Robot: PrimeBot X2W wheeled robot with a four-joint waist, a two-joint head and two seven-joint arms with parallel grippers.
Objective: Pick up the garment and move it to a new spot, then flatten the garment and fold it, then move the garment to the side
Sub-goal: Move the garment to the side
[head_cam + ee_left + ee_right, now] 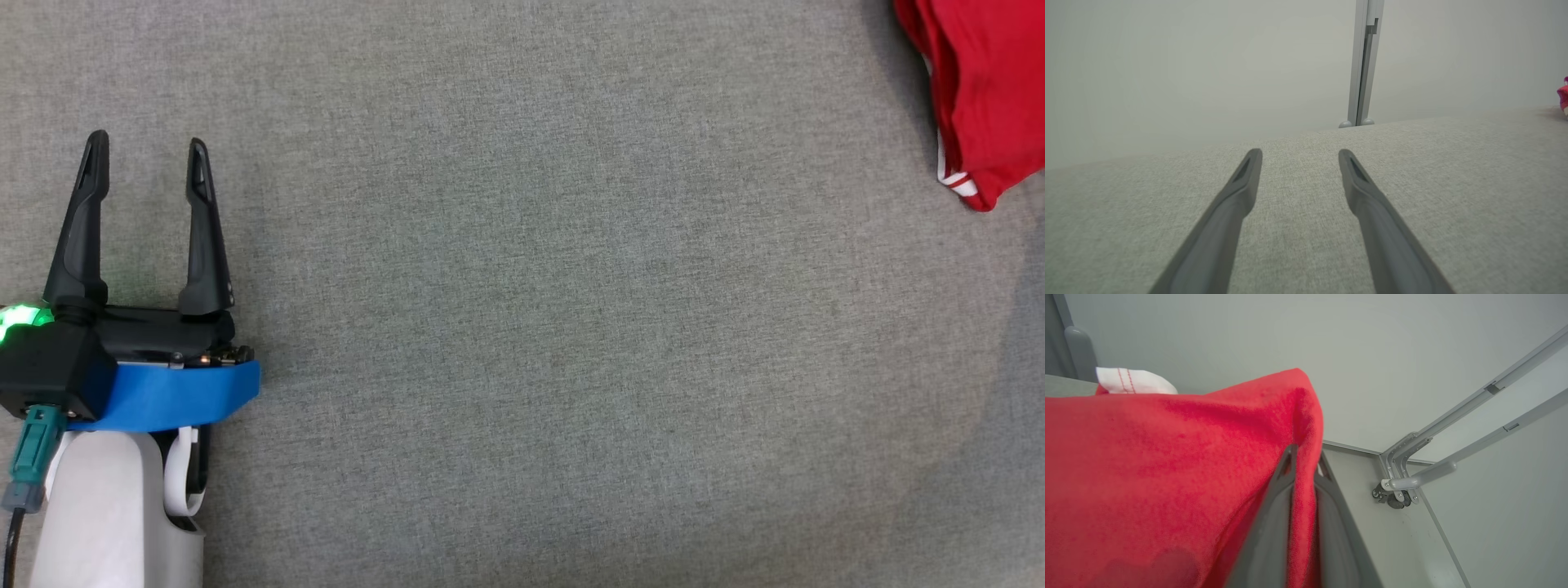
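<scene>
The left end effector [148,140] is fully open and empty over the grey fabric worktop [531,327]. The right end effector [1306,455] is closed on a fold of the red garment [1167,469]. In the head view the garment sits at the upper right corner, well apart from the left end effector.

**One overhead camera, two low wrist cameras**

The head view looks straight down on the grey woven fabric surface [522,327], with the left gripper [148,140] at lower left and the red cloth garment [988,90] cut off at upper right. The left wrist view skims low along that same surface toward a pale wall [1167,61], with the garment a sliver at its right edge. The right wrist view sits close against the garment, which covers its left half.
</scene>
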